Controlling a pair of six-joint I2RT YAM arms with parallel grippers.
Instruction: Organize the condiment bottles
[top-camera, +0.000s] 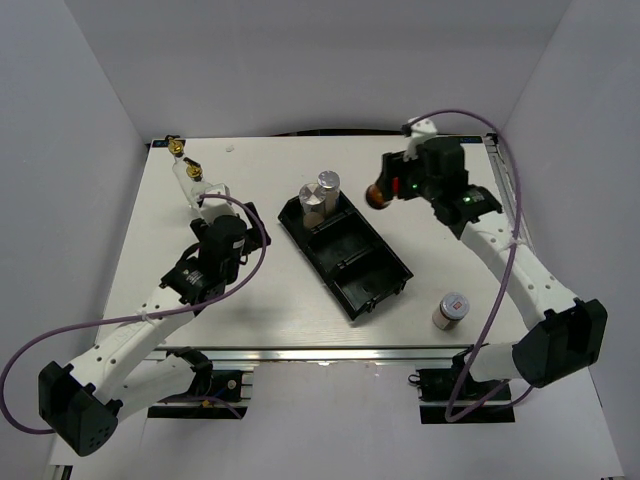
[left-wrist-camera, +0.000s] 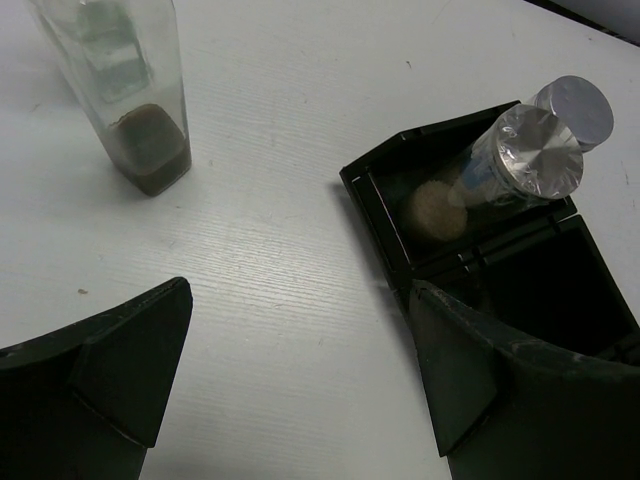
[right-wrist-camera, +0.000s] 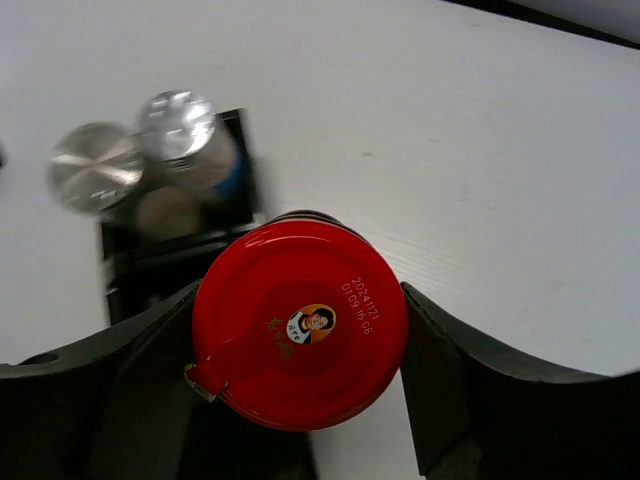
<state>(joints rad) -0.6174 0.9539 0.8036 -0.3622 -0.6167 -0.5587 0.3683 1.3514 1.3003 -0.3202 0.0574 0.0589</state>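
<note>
My right gripper (top-camera: 385, 190) is shut on the red-capped brown jar (right-wrist-camera: 300, 325), one finger against each side of its lid, just right of the black tray's far end. Two silver-capped shakers (top-camera: 320, 192) stand together in the tray's far compartment and show blurred in the right wrist view as shakers (right-wrist-camera: 140, 150). Two tall clear glass bottles with gold spouts (top-camera: 185, 160) stand at the far left. My left gripper (top-camera: 208, 203) hangs open just in front of them, over bare table, with one bottle (left-wrist-camera: 130, 90) ahead on its left. A small white-and-red-lidded jar (top-camera: 452, 310) stands alone near the front right.
The long black three-compartment tray (top-camera: 370, 290) lies diagonally across the middle of the table; its middle and near compartments hold nothing. In the left wrist view the tray's corner (left-wrist-camera: 400, 170) sits close to my right finger. White walls enclose the table on three sides.
</note>
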